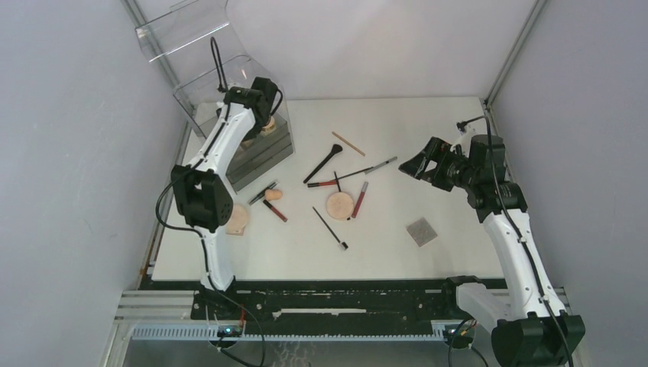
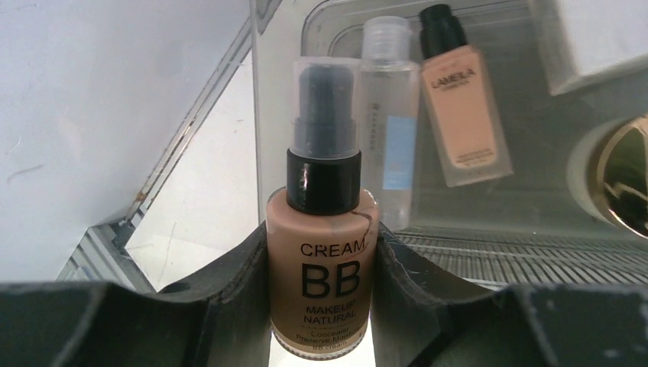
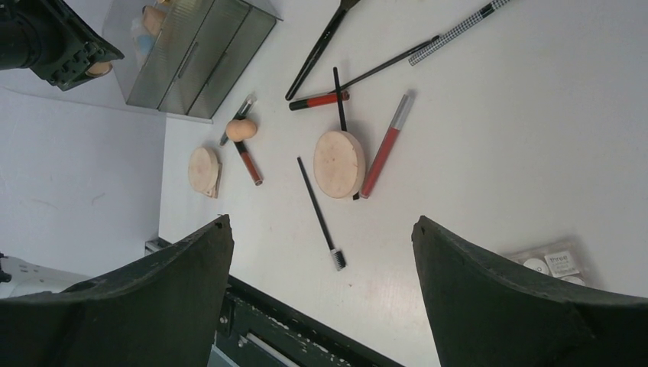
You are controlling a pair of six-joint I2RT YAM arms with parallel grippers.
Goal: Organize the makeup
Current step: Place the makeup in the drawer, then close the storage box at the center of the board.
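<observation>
Left fingers (image 2: 229,306) grip the BB cream bottle (image 2: 324,283); lay it flat beside the two bottles (image 2: 463,115) in the clear organizer (image 2: 535,202). Your right fingers (image 3: 497,306) hang wide open.

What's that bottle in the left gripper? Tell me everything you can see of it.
The BB cream bottle holds tan liquid and has a black collar and a clear cap over a dark pump. Black print reads CREAM BB MAKEUP NATURAL. The left gripper clamps its lower sides between both fingers, cap pointing away from the wrist, over the clear organizer.
</observation>
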